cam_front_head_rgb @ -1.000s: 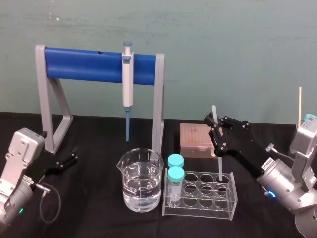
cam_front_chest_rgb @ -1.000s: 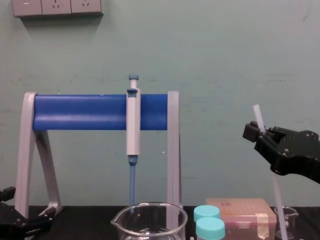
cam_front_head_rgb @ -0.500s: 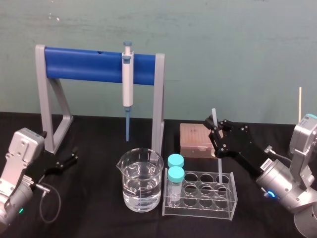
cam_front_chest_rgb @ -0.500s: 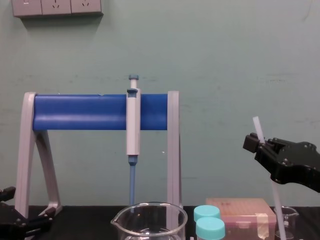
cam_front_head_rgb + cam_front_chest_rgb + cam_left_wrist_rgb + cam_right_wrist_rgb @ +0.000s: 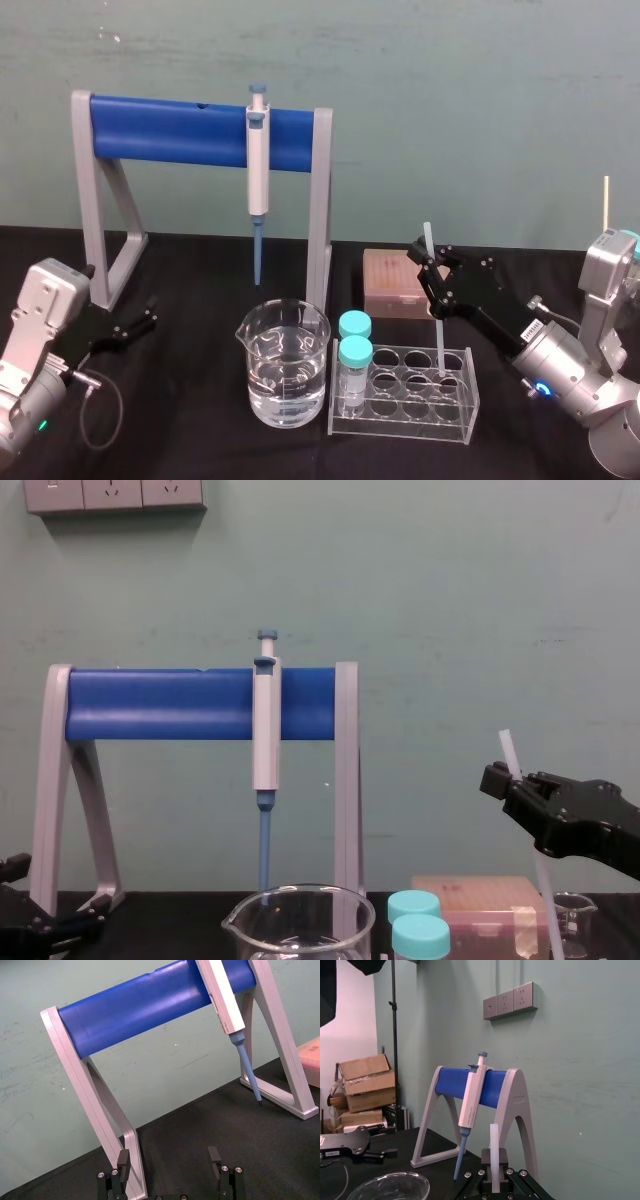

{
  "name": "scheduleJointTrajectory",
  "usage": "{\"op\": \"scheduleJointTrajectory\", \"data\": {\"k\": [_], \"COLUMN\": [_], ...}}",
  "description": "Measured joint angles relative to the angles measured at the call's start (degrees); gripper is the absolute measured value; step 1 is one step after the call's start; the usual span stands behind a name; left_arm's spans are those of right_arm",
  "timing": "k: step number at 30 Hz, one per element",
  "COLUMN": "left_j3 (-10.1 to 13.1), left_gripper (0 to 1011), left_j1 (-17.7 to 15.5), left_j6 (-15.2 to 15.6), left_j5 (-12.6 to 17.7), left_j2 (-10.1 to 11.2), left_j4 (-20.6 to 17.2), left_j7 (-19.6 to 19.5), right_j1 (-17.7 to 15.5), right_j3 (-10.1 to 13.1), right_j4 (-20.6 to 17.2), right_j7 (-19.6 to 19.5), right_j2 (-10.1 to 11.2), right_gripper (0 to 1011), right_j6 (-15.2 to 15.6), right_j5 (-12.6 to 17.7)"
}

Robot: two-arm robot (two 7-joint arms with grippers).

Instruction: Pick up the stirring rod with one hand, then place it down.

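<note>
The stirring rod point(image 5: 433, 285) is a thin translucent white stick, nearly upright and leaning a little. My right gripper point(image 5: 432, 268) is shut on it below its top end; the right wrist view shows the rod point(image 5: 494, 1152) clamped between the black fingers. In the chest view the rod point(image 5: 508, 748) sticks up above the right gripper point(image 5: 512, 783) at the right. Its lower end reaches down at the back right corner of the clear tube rack point(image 5: 400, 415); I cannot tell whether it stands in a hole or behind the rack. My left gripper point(image 5: 169, 1160) rests open at the table's left.
A grey and blue stand point(image 5: 190, 130) holds a pipette point(image 5: 258, 170) at the back. A large beaker point(image 5: 283, 365) of water sits beside the rack, which holds two teal-capped vials point(image 5: 353, 350). A pink tip box point(image 5: 392, 282) and a small beaker point(image 5: 575, 912) lie behind.
The right gripper has come down and slightly toward the left with the rod, so the rod's lower end now sits deeper at the rack. The left arm has not moved.
</note>
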Motion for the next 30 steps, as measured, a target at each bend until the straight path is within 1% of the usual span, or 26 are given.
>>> {"op": "scheduleJointTrajectory", "data": {"k": [17,30], "left_j3": [0.0,0.0], "left_gripper": [1000,1001], "left_j1": [0.0,0.0], "left_j6": [-0.01,0.0], "left_j5": [0.0,0.0], "left_j2": [0.0,0.0], "left_j4": [0.0,0.0], "left_j7": [0.0,0.0], "right_j1": [1.02,1.2], "right_j3": [-1.41,-1.74], "right_j4": [2.13,3.45], "right_j7": [0.61,0.92], "right_j2": [0.54,0.95], "right_gripper": [70,70], "right_j6": [0.84,1.5], "right_j5": [-0.42,-0.5]}}
